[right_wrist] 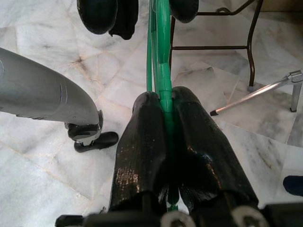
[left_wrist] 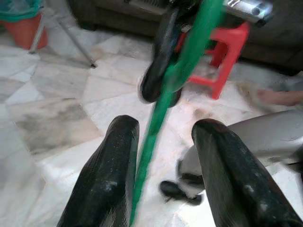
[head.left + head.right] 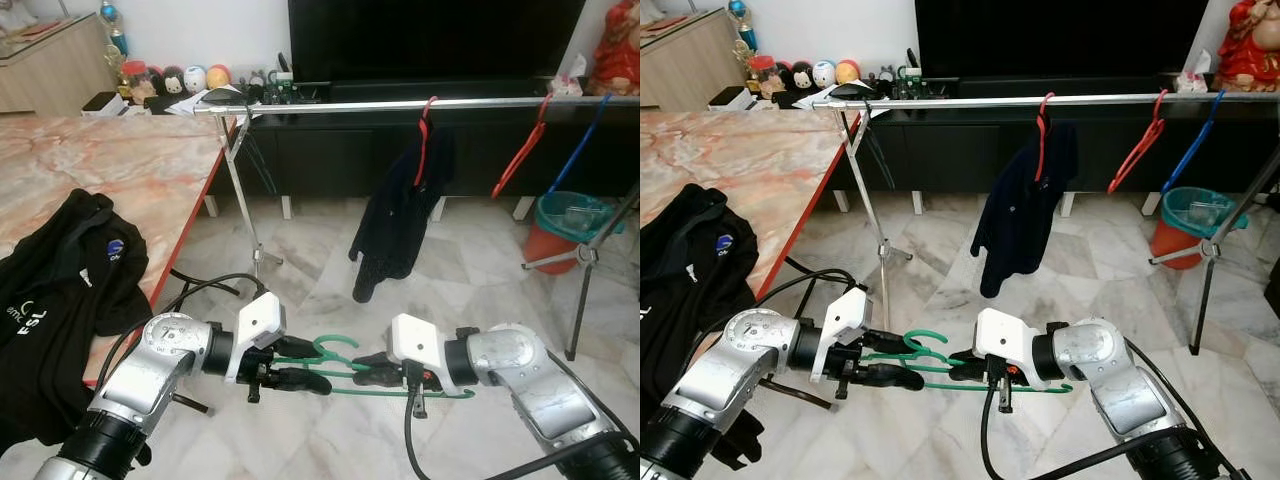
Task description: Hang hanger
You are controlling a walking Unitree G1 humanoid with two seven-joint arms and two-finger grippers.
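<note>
Two grippers meet low over the marble floor (image 3: 320,260) with a green hanger (image 3: 345,372) between them. The right gripper (image 3: 368,368) has its jaws closed tight on the hanger's bar, the green plastic pinched between the black fingers (image 1: 142,142) in the right wrist view. The left gripper (image 3: 300,365) sits at the hook end with its jaws parted, one finger on each side of the green bar, which lies against one finger (image 2: 111,175) in the left wrist view. The hanger lies roughly level, held in the air in front of the robot, well short of the silver rail (image 3: 400,104) that runs across the room before the dark TV cabinet (image 3: 330,150). On that rail hang a red hanger carrying a dark garment (image 3: 395,215), an empty red hanger (image 3: 520,150) and a blue hanger (image 3: 580,140). A black jacket (image 3: 60,290) lies at the near edge of the marble surface (image 3: 120,160) on the robot's left.
</note>
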